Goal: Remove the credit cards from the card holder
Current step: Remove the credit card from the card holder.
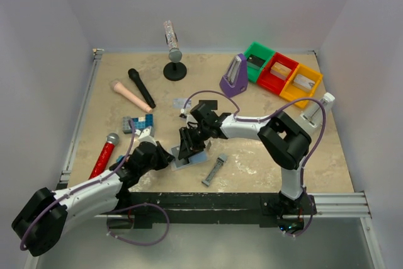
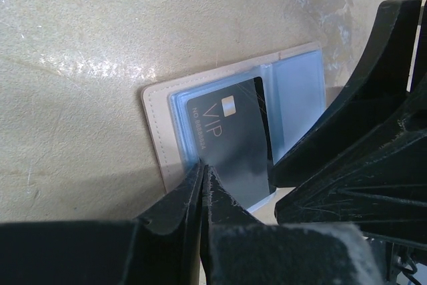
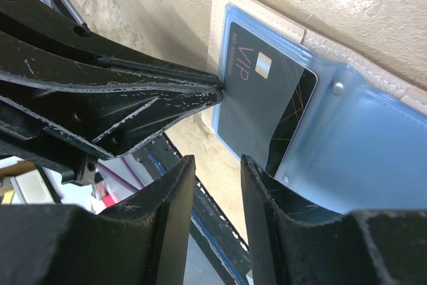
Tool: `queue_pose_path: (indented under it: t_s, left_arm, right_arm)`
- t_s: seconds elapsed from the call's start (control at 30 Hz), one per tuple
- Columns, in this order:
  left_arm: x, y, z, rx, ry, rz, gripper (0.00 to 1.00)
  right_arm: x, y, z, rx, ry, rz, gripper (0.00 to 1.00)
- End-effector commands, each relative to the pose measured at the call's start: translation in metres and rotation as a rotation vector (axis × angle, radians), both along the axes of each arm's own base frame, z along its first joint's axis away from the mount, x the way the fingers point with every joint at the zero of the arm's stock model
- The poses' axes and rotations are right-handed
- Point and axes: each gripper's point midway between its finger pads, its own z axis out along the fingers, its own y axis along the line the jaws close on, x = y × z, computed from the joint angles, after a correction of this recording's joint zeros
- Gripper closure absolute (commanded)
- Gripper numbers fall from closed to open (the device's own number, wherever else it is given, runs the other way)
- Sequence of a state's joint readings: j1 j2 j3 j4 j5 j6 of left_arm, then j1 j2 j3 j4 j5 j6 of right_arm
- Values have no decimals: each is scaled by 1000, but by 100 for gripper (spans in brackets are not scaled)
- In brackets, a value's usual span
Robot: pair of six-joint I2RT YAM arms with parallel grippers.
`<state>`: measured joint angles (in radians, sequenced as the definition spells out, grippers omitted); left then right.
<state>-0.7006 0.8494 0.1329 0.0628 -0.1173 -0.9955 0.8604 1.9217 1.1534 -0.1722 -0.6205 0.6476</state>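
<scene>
The card holder (image 2: 152, 125) lies open on the table, tan rim around pale blue pockets; it also shows in the top view (image 1: 194, 159) and the right wrist view (image 3: 373, 138). A black credit card (image 2: 233, 138) marked VIP sticks partly out of a pocket (image 3: 267, 105). My left gripper (image 2: 202, 165) is shut, its tips pinched at that card's edge (image 1: 169, 159). My right gripper (image 3: 217, 165) is open at the holder's near edge, one finger (image 3: 273, 198) over the holder (image 1: 187, 148). A small silver-grey flat piece (image 1: 182, 103), perhaps a card, lies farther back.
A narrow grey metal bar (image 1: 215, 169) lies right of the holder. A blue studded brick (image 1: 137, 123), a red microphone (image 1: 104, 154), a pink one (image 1: 131, 96) and a black one (image 1: 141, 87) lie to the left. Green (image 1: 258, 60), red (image 1: 277, 72) and yellow (image 1: 301, 83) bins stand back right.
</scene>
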Motion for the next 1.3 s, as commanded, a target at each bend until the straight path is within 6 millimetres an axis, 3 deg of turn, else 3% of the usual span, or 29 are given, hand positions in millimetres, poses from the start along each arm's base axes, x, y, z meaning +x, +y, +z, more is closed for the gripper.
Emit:
queue_pose_path:
  t_s: [0.0, 0.2, 0.57, 1.27]
  left_arm:
    - [1, 4, -5, 26, 5, 13, 95]
    - [1, 5, -6, 36, 9, 14, 96]
    - [3, 4, -7, 42, 9, 10, 97]
    - [0, 4, -18, 52, 32, 4, 100]
  right_arm:
    - [7, -6, -1, -8, -13, -29, 61]
    - [17, -18, -11, -44, -14, -74, 58]
    - [20, -18, -11, -28, -15, -80, 57]
    - [25, -4, 20, 196, 1, -119, 60]
